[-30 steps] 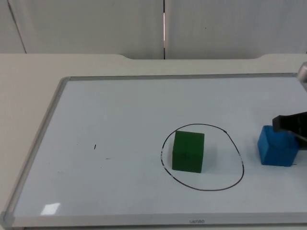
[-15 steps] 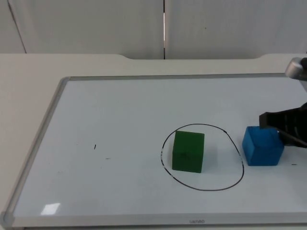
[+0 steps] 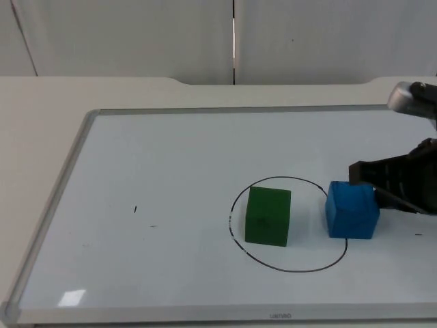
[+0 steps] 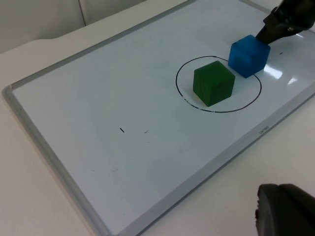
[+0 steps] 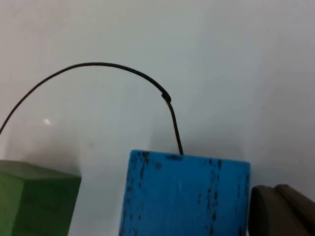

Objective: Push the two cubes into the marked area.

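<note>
The right tool (image 3: 365,179) sits low over the whiteboard (image 3: 171,157), its dark tip touching the outer side of the blue cube (image 3: 351,210). Its fingers are shut, and it holds nothing; it only bears against the cube. Directly ahead of the tool the blue cube straddles the drawn circle (image 3: 287,266): the line passes under its far part, with the side next to the tool outside the mark. Beyond the blue cube, farther from the tool, the green cube (image 3: 268,216) stands wholly inside the circle, near its far rim, a bare gap between the two cubes. The board's metal frame (image 3: 51,212) lies well apart from both cubes, on the white surface (image 3: 41,102). The left tool (image 4: 285,209) waits off the board's near edge; it is shut.
</note>
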